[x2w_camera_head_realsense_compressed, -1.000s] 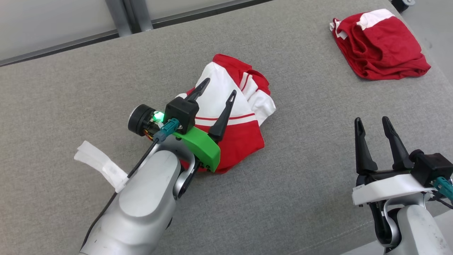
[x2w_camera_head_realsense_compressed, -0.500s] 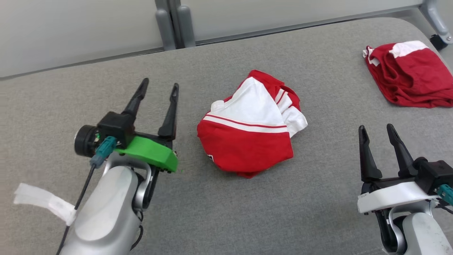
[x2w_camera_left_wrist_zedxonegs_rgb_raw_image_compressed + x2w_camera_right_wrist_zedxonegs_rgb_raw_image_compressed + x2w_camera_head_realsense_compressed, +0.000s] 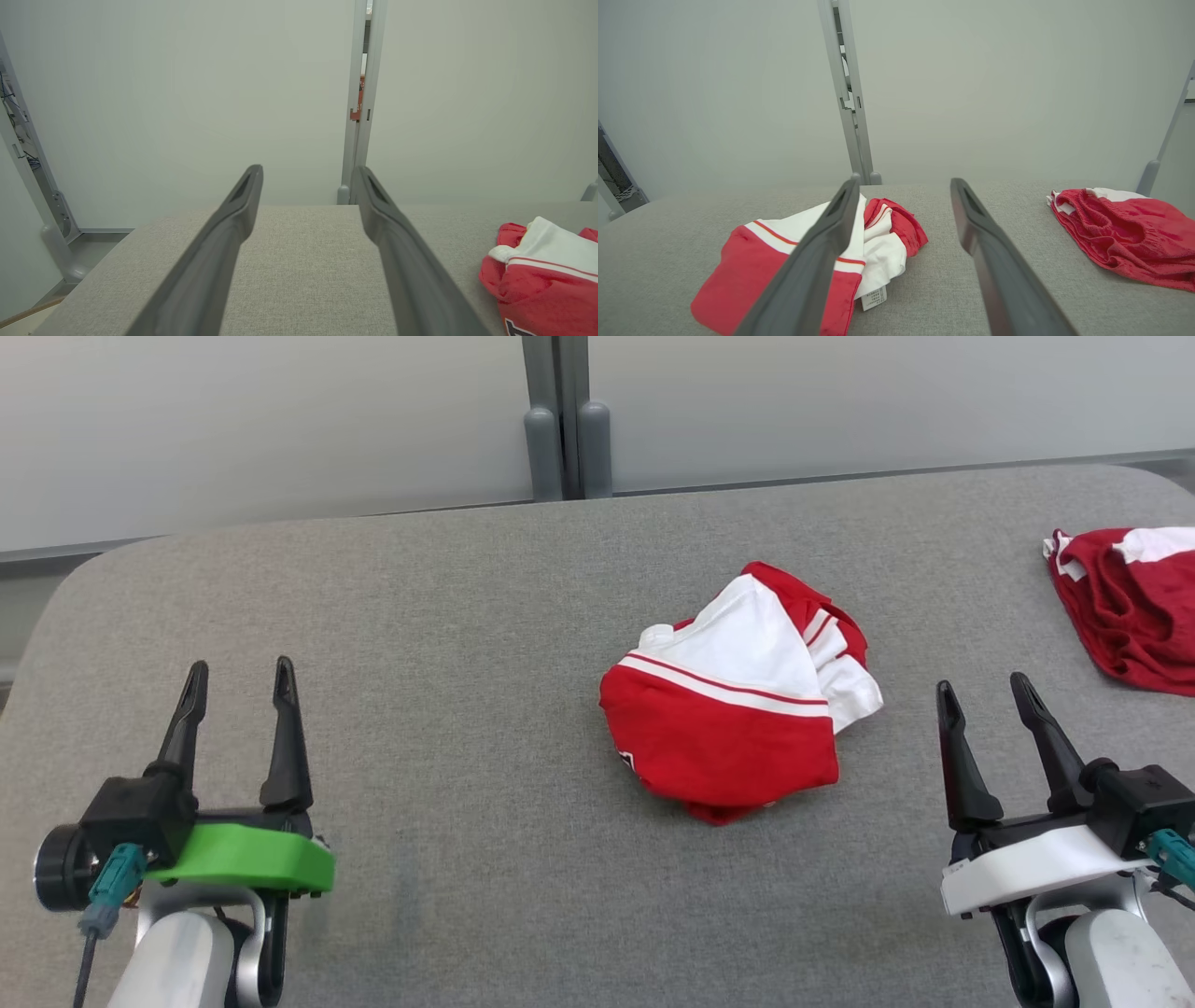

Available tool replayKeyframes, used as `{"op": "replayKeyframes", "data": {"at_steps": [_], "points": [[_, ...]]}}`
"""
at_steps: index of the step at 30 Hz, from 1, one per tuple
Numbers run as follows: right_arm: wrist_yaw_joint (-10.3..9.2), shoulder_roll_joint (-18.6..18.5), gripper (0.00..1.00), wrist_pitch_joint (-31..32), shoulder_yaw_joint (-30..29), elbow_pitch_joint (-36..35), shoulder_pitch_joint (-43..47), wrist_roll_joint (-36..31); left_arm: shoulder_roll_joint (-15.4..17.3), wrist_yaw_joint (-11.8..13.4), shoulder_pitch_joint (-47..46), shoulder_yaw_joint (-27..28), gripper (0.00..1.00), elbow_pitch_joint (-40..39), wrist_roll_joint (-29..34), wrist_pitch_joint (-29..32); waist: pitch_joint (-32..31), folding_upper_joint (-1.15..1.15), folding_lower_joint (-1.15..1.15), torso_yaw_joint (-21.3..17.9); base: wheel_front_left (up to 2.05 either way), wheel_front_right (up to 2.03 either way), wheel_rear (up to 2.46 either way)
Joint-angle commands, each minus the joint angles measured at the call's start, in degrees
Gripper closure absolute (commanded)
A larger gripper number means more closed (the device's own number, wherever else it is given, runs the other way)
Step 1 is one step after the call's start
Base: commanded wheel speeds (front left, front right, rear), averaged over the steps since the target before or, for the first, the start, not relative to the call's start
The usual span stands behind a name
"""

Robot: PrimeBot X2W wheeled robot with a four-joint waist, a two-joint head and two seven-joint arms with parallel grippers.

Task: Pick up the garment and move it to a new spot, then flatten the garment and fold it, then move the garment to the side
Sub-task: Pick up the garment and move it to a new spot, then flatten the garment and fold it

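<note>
Your bench (image 3: 448, 644) is a wide slab covered in grey woven fabric, its far corners rounded at 10 and 2 o'clock in the head view. Behind it, at 12 o'clock, pale partition panels (image 3: 280, 420) meet at a pair of grey posts (image 3: 567, 429). In the left wrist view another grey post foot (image 3: 58, 238) stands on the floor at 9 o'clock, off the bench's edge.

The garment (image 3: 738, 709), red with a white panel and a thin red stripe, lies bunched on the bench a little toward 3 o'clock from the centre, apart from both grippers. A second red and white garment (image 3: 1130, 607) lies crumpled toward 2 o'clock, cut by the frame edge.

Your left gripper (image 3: 240, 665) hovers at 8 o'clock, jaws released and empty. Your right gripper (image 3: 982, 684) is at 4 o'clock, jaws likewise spread on nothing, with the garment at its 10 o'clock.

A white label (image 3: 873, 297) sticks out from under the garment's near edge in the right wrist view, its print too small to read. A black printed mark (image 3: 516, 326) on the red cloth is cut off in the left wrist view and unreadable.
</note>
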Motion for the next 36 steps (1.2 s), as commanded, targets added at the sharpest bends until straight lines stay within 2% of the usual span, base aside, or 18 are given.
{"op": "replayKeyframes", "data": {"at_steps": [1,6,13,22,36], "points": [[0.01,-0.26,0.0,0.35,0.07,-0.59,0.65,-0.42,0.44,0.38,1.92,1.09,0.0,-0.79,0.64,-0.07,-0.78,0.0,0.0,0.99,0.0,0.0,0.0],[0.01,0.11,0.0,1.26,0.27,-2.22,1.7,-0.72,-0.13,0.24,6.28,4.14,0.0,-3.41,0.97,-0.06,-1.31,0.0,0.0,1.58,0.0,0.0,0.0],[0.01,0.59,0.0,2.46,0.87,-3.88,4.22,-0.82,-1.01,-1.69,10.57,5.64,0.0,-4.23,1.63,-0.06,-2.64,0.0,0.0,1.95,0.0,0.0,0.0],[0.01,1.36,0.0,3.18,1.08,-4.34,6.65,-0.78,-3.14,-3.13,11.71,6.22,0.0,-3.19,3.1,-0.06,-3.45,0.0,0.0,1.96,0.0,0.0,0.0],[0.01,1.85,0.0,3.25,0.92,-4.36,7.07,-0.86,-4.58,-4.82,11.31,8.12,0.0,-2.24,5.04,-0.07,-3.29,0.0,0.0,2.11,0.0,0.0,0.0]]}}
